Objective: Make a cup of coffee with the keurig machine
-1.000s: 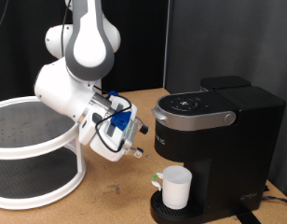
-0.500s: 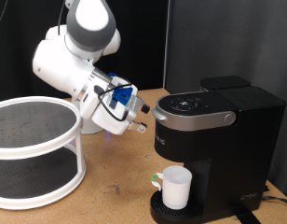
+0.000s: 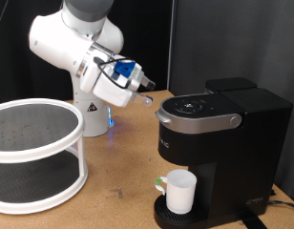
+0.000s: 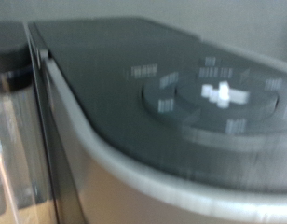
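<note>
White robot arm over a wooden table (image 3: pixel 118 176), gripper (image 3: pixel 147 93) raised to the exterior view's left of the keurig machine (image 3: pixel 219 143), near the level of its lid and just beside it, not touching. Impossible to tell whether fingers open or closed: too small and hidden in the exterior view, not visible in the wrist view. Nothing seen between them. Cup (image 3: pixel 180 192) already upright on the drip tray (image 3: pixel 171 212) under the spout, at the machine's front. Lid shut, button panel (image 3: pixel 197 106) on top. Wrist view blurred, filled by the machine's dark top and round button cluster (image 4: pixel 213 98). White two-tier rack (image 3: pixel 37 153) at the exterior view's left, well apart.

Risks, as judgement: a low or angled approach striking the silver lid edge and shoving the machine; a press landing off the intended button; a shifted machine leaving the cup off-centre under the spout.
</note>
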